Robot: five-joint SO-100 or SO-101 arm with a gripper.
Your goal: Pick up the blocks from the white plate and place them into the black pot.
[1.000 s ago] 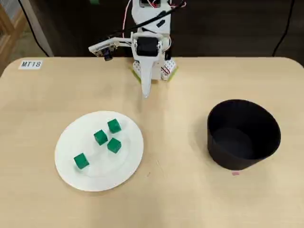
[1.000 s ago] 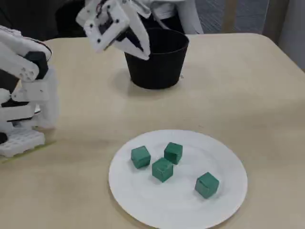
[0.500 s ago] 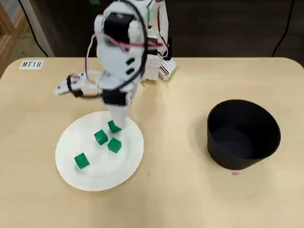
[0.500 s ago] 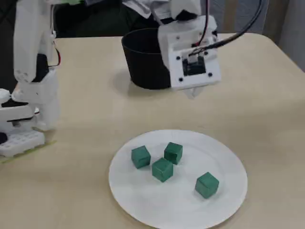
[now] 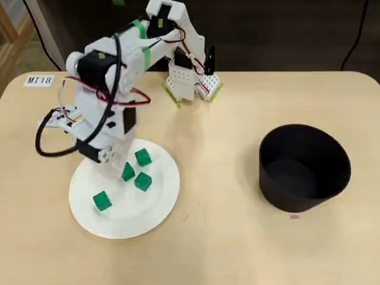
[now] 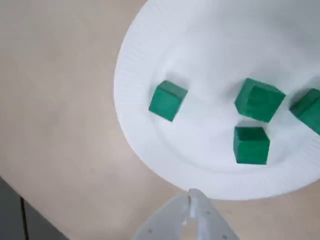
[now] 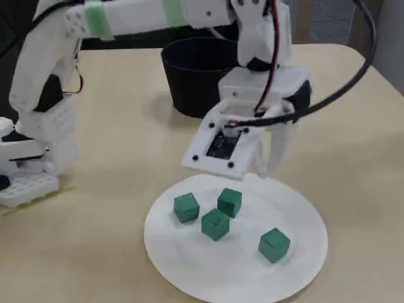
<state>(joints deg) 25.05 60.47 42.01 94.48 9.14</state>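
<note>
Arm extended forward, wrist pitched down. Gripper [image 7: 265, 169] hangs tip-down, fingers pressed together in the wrist view, holding nothing.

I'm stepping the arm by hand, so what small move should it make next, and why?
Probably open the claw and ease it forward over the white plate. In the wrist view its fingertips look shut and sit at the plate's near rim, while all four green blocks lie farther in, none held.

Lighting even and bright from above, shadows soft. Mild glare washes out the white plate [image 6: 210, 60] in the wrist view. Tool [image 6: 192, 200] tips blurred there; the other views are slightly soft.
</note>
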